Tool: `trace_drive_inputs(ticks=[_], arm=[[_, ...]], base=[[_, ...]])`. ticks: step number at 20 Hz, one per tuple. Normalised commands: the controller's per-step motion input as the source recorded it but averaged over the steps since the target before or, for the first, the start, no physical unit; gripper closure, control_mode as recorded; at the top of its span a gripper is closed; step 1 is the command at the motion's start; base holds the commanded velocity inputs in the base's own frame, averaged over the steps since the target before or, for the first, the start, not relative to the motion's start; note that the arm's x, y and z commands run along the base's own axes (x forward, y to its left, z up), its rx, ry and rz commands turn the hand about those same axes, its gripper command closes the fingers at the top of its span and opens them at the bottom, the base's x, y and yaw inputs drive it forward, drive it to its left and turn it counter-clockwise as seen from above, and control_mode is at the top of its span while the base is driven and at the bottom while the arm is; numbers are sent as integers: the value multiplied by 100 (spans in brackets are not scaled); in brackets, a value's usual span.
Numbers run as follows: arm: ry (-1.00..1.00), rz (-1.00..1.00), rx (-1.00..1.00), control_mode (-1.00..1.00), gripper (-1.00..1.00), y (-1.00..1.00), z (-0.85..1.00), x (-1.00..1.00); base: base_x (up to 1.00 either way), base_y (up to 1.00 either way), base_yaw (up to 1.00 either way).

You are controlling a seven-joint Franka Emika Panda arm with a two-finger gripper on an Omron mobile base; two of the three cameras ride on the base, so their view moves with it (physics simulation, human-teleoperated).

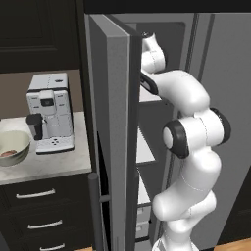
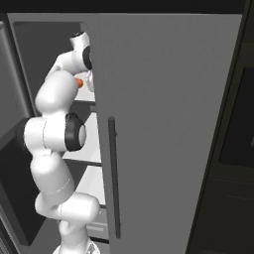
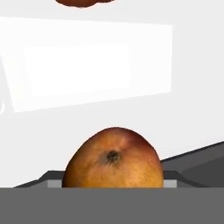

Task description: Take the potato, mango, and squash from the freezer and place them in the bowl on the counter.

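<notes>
I am at the picking step for the mango [image 3: 113, 158]. In the hand view it sits close in front of the camera, low in the middle, on the white inside of the freezer [image 1: 117, 122]. In the right base view I see a small orange spot beside the wrist, at an upper shelf; I judge it is the same fruit. At the top edge of the hand view there is a part of another brownish-orange thing [image 3: 83, 2], too cut off to name.

The finger tips show on either side of the mango, but I cannot tell if the gripper is released or already closed on the fruit. The next move, in my judgement, needs a check of the grasp, then a careful pull back out past the thick door.

The arm stands folded upright, elbow toward the near side, and the forearm reaches up into the open cabinet.

The bowl [image 1: 19, 139] waits on the counter [image 1: 54, 164] at the left, beside the coffee machine [image 1: 50, 112], with something reddish lying in it.
</notes>
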Motion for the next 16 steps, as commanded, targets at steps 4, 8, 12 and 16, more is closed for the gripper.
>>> trace_drive_inputs(ticks=[4,8,12,16], arm=[[11,0,0,-100,100,13,-80,-18],[0,0,0,-100,100,4,-50,-54],[-7,0,0,-100,100,0,-45,-80],[-11,0,0,-100,100,2,-47,-86]], base=[[0,0,0],[0,0,0],[0,0,0],[0,0,0]])
